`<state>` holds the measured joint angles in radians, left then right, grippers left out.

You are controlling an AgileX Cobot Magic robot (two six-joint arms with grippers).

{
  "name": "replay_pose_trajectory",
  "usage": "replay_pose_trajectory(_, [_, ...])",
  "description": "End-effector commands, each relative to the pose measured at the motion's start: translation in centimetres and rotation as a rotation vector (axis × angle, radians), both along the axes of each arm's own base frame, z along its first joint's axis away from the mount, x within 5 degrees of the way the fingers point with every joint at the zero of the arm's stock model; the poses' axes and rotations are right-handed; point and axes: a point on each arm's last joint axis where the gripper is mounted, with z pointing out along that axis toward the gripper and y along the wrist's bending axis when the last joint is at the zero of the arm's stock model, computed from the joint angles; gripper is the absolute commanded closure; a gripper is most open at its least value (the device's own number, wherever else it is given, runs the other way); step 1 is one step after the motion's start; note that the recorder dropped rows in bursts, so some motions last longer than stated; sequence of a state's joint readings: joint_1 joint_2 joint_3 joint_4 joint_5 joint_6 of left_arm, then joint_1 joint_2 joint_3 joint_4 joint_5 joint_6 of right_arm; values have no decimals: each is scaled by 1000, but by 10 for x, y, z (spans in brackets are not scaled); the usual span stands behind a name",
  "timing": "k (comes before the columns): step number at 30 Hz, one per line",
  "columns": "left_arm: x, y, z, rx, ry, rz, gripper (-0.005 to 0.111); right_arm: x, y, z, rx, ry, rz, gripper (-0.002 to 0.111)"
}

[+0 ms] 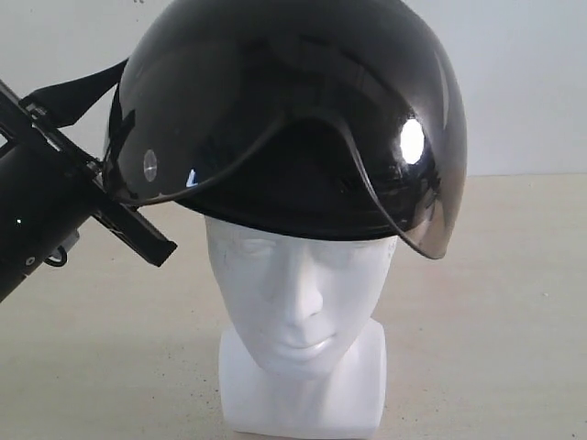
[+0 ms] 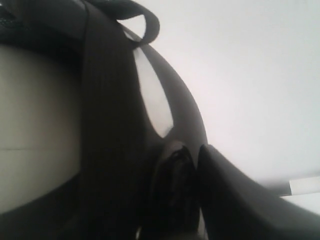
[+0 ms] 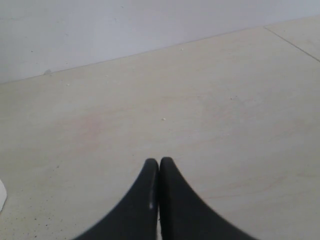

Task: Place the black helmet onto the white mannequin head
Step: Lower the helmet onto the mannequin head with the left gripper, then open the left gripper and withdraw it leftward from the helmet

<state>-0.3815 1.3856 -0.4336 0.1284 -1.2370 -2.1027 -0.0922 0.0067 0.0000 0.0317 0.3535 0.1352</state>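
The black helmet (image 1: 293,92) with its smoky visor (image 1: 404,174) sits over the crown of the white mannequin head (image 1: 293,293), tilted down a little toward the right. My left gripper (image 1: 124,206) is shut on the helmet's left rim, its black arm reaching in from the left. In the left wrist view the left gripper (image 2: 192,165) pinches the dark helmet rim (image 2: 115,150), with a strap loop (image 2: 145,22) above. My right gripper (image 3: 159,167) is shut on nothing over the bare table and does not show in the exterior view.
The mannequin stands on a beige tabletop (image 1: 495,302) with a white wall (image 1: 532,82) behind. A table seam (image 3: 292,42) runs across the far corner in the right wrist view.
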Motion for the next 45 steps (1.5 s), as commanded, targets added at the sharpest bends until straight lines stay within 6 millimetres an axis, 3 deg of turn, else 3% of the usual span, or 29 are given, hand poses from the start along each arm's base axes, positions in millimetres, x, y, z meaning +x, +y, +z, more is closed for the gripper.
replay_pose_trajectory(1, [-1, 10, -10, -15, 61, 68, 102, 0, 0, 1, -4, -12, -6, 108])
replay_pose_trajectory(28, [-13, 15, -33, 20, 142, 68, 102, 0, 0, 1, -4, -12, -6, 108])
replay_pose_trajectory(33, [-17, 17, -44, 37, 189, 73, 102, 0, 0, 1, -4, -12, -6, 108])
replay_pose_trajectory(45, [-17, 17, -46, 42, 193, 69, 102, 0, 0, 1, -4, -12, -6, 108])
